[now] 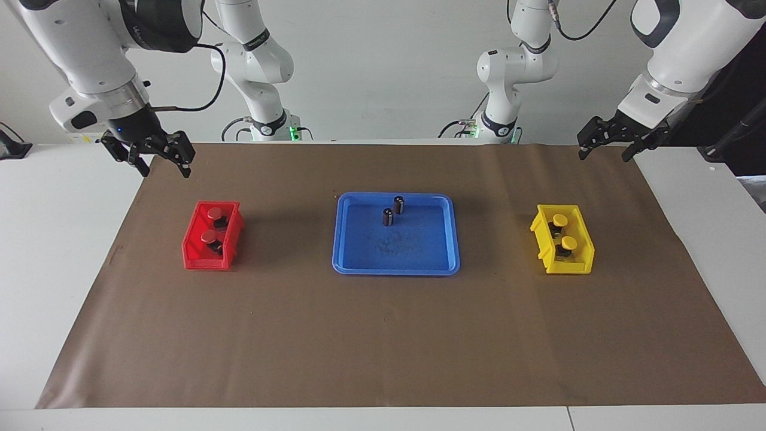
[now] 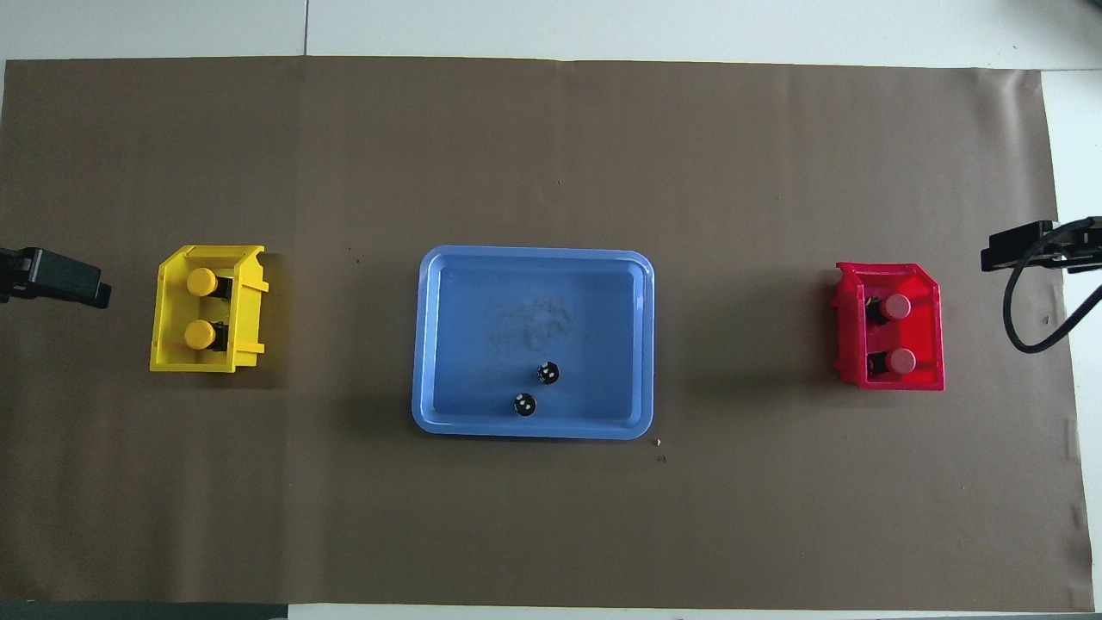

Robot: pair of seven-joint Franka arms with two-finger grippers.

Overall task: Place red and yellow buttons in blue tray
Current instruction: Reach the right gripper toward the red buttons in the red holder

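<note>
Two red buttons [image 1: 213,212] [image 1: 208,237] stand in the small red bin [image 1: 197,254] toward the right arm's end of the table. Two yellow buttons [image 1: 559,220] [image 1: 568,243] stand in the small yellow bin [image 1: 583,251] toward the left arm's end. The blue tray [image 1: 395,270] lies between the bins and holds no button. My right gripper [image 1: 166,169] hangs open and empty in the air, above the mat's edge by the red bin. My left gripper [image 1: 603,154] hangs open and empty above the mat's edge by the yellow bin.
Two small dark cylinders with silvery tops [image 1: 398,205] [image 1: 388,216] stand in the blue tray, in the part nearer to the robots. A brown mat [image 1: 383,341] covers the table, bare around the tray and bins. The arms' bases stand at the table's edge.
</note>
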